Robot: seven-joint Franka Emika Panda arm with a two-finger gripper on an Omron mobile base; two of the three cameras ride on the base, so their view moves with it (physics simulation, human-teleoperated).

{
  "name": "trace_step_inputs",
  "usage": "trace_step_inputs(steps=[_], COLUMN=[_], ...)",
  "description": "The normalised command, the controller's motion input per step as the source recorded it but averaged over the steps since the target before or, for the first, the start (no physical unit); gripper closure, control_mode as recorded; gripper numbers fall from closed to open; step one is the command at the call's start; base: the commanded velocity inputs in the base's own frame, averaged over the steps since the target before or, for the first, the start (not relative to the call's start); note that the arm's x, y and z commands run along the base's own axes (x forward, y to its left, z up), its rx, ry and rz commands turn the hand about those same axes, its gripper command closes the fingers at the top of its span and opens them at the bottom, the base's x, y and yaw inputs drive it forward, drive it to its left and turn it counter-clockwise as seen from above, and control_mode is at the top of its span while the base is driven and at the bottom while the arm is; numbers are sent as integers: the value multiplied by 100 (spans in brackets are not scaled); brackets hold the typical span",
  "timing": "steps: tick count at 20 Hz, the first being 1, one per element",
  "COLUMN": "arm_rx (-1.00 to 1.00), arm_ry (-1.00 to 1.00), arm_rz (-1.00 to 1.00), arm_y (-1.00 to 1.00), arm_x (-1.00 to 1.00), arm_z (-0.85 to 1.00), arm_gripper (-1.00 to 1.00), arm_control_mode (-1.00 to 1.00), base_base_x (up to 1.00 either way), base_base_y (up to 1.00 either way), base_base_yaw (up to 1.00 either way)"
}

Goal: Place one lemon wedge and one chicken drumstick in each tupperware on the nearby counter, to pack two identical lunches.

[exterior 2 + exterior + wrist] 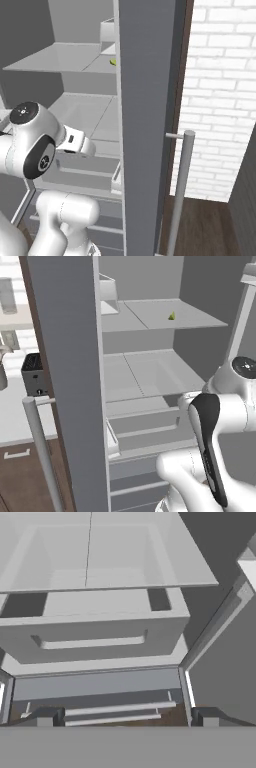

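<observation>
The robot faces an open fridge. One lemon wedge [172, 316] lies on the upper fridge shelf [200, 318], toward the front; seen from the left base camera it sits at about one o'clock from the picture's middle, well above and apart from the arm. In the right base view the same wedge [113, 62] peeks out as a small yellow-green spot just beside the edge of the fridge door [145, 100]. No drumstick or tupperware can be made out in these pictures.

The tool [125, 716] is spread wide and holds nothing; its two dark fingertips [46, 716] rise at six o'clock in the hand view, which looks at the lower drawer [95, 637] rather than at the wedge. Beyond the door, at nine o'clock in the left base view, a black toaster [34, 375] stands on the bench [20, 416].

The wedge is likely very light and somewhat soft, with a damp, slippery cut face and a firmer rind. A gentle pinch across its two flat faces, low and near the shelf, would probably hold best; squeezing the curved rind against the thin edge could make it squirt out. Being so small, it calls for the fingertips to straddle it closely before closing.
</observation>
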Motion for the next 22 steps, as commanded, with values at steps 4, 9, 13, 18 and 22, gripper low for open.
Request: trace_step_inputs(steps=[4, 9, 13, 18, 22], arm_rx=[0, 4, 0, 0, 0], arm_ry=[-1, -37, -50, -34, -7], arm_rz=[0, 0, 0, -4, -11], arm_y=[0, 0, 0, 0, 4], arm_x=[11, 4, -2, -4, 24], arm_z=[24, 100, 100, 100, 100], arm_gripper=[-100, -100, -100, -100, -100], arm_control_mode=[-100, -100, -100, -100, -100], base_base_x=[67, 0, 0, 0, 0], base_base_y=[18, 0, 0, 0, 0], base_base_yaw=[0, 0, 0, 0, 0])
